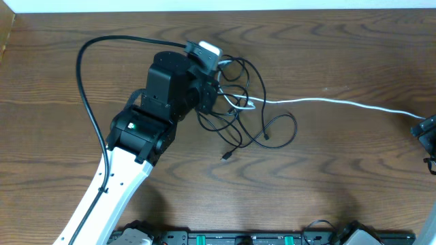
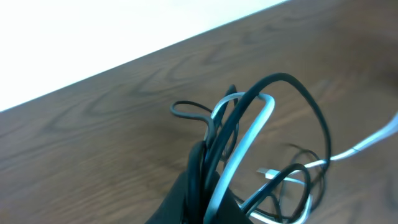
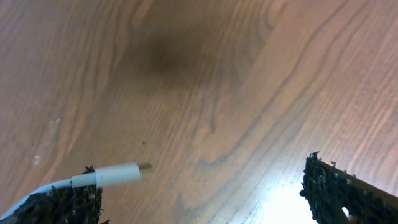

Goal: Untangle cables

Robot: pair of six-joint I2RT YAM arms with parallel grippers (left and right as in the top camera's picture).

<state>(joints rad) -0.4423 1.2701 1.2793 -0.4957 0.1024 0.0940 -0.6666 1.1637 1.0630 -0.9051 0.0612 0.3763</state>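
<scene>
A tangle of thin black cables (image 1: 253, 119) hangs from my left gripper above mid-table, with one small plug (image 1: 225, 157) loose toward the front. My left gripper (image 1: 216, 95) sits over the tangle's left side. In the left wrist view it (image 2: 208, 208) is shut on a bunch of black strands (image 2: 292, 93) and a white loop (image 2: 255, 127). The white cable (image 1: 327, 102) runs straight out to the right, toward my right gripper (image 1: 428, 129) at the table's right edge. That gripper (image 3: 205, 199) stands open, and the white plug (image 3: 115, 175) rests against its left finger (image 3: 62, 202).
The left arm's thick black cable (image 1: 85, 82) arcs over the table's left part. A pale wall strip (image 2: 93, 37) borders the far edge of the wooden table (image 1: 340, 184). Dark equipment (image 1: 238, 238) lines the front edge.
</scene>
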